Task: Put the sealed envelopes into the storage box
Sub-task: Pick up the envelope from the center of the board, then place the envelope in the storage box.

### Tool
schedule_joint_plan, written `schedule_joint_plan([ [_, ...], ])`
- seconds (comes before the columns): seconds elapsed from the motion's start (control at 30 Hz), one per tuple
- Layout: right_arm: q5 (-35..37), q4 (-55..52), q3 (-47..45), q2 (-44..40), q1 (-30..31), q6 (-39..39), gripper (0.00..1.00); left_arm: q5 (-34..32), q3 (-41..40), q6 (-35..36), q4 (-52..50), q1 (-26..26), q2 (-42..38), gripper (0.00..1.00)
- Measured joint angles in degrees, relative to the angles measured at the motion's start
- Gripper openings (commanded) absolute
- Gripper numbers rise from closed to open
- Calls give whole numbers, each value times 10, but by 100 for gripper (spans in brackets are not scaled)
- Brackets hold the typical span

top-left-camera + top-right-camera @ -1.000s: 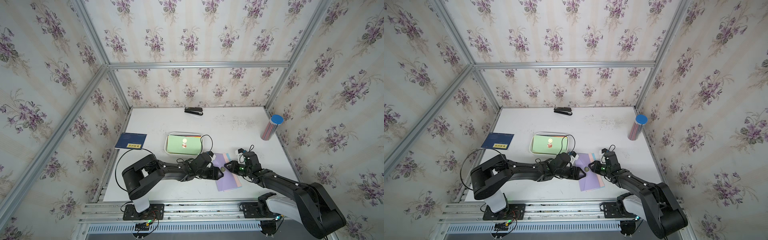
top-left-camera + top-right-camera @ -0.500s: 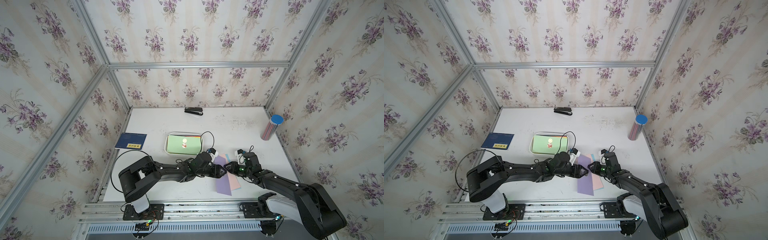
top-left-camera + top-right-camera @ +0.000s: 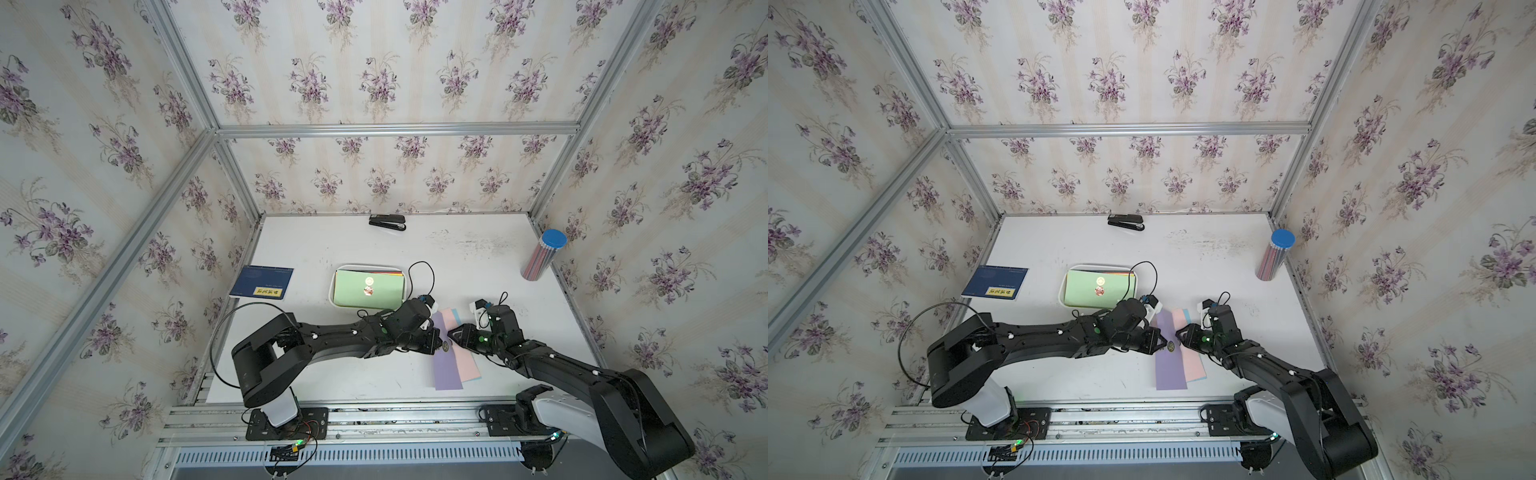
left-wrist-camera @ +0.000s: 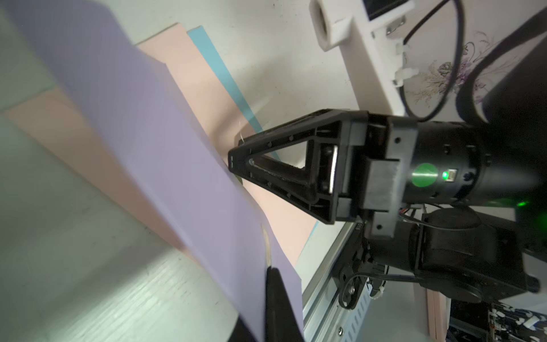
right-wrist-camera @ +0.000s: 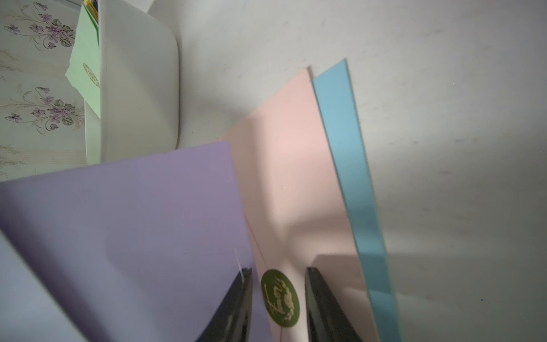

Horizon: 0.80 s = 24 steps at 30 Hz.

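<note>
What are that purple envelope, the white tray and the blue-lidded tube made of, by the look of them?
The purple envelope: matt paper, it seems; it bends in a soft curve. The white tray: probably smooth plastic; rounded moulded corners, faint sheen. The tube: clear plastic or glass, I cannot tell; coloured sticks show through its wall.

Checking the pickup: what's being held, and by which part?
The left gripper pinches the flat lilac paper envelope by its long edge, near mid-length; the right gripper is only part open.

Between the black fingers a dark green seal sticker with gold script shows against a plain pale pink envelope, a plain lilac envelope outside one finger and a light blue envelope outside the other.
</note>
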Motion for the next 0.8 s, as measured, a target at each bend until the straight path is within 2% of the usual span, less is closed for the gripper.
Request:
schedule_joint_plan([
  [0.17, 9, -33, 1, -56, 0, -2, 39, -17, 63, 88, -142, 35, -67, 0],
  [0.33, 25, -44, 2, -124, 0, -13, 40, -5, 166, 213, -320, 122, -102, 0],
  [0.47, 33, -45, 0, -140, 0, -17, 40, -5, 266, 334, -457, 183, -109, 0],
  [0.6, 35, -45, 0, -130, -1, -19, 39, -27, 342, 503, -556, 190, -114, 0],
  [0.8, 35, -45, 0, -122, -1, -19, 39, -100, 365, 772, -653, 194, -113, 2],
])
